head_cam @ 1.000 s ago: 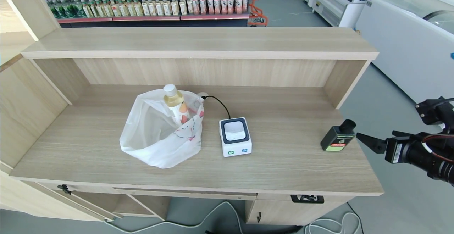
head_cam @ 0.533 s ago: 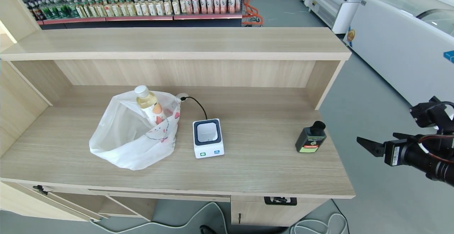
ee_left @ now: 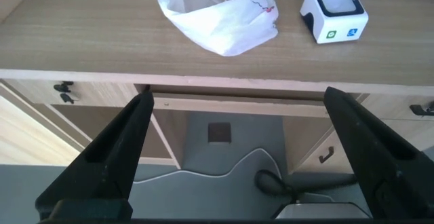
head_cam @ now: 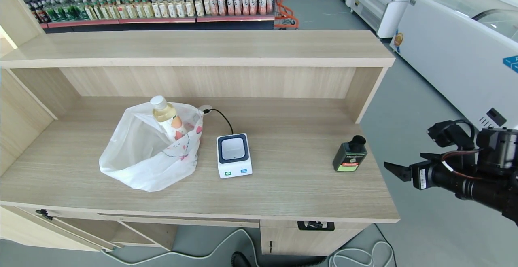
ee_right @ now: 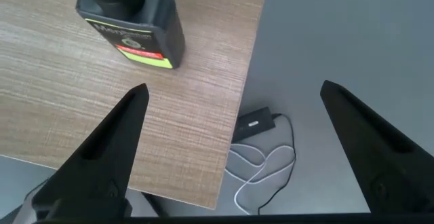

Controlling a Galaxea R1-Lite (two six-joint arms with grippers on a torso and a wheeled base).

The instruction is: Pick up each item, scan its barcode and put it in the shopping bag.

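Observation:
A small dark bottle [head_cam: 349, 155] with a black cap and a green and red label stands near the counter's right edge; it is also the dark bottle [ee_right: 132, 24] in the right wrist view. My right gripper [head_cam: 398, 170] is open, off the counter's right edge, a short way from that bottle and level with it, holding nothing [ee_right: 234, 149]. The white shopping bag [head_cam: 149, 153] sits on the left with a pale drink bottle [head_cam: 166, 117] standing in it. The white scanner [head_cam: 234, 155] is beside the bag. My left gripper [ee_left: 237, 156] is open, low before the counter's front edge.
The wooden counter [head_cam: 283, 190] has a raised back shelf [head_cam: 202, 48] and side walls. A black cable [head_cam: 222, 117] runs from the scanner to the back. White freezer chests [head_cam: 453, 44] stand to the right. Cables lie on the floor [head_cam: 364, 255].
The head camera has swung, so everything sits farther left in the picture. Over the last half second my right gripper has come closer to the dark bottle.

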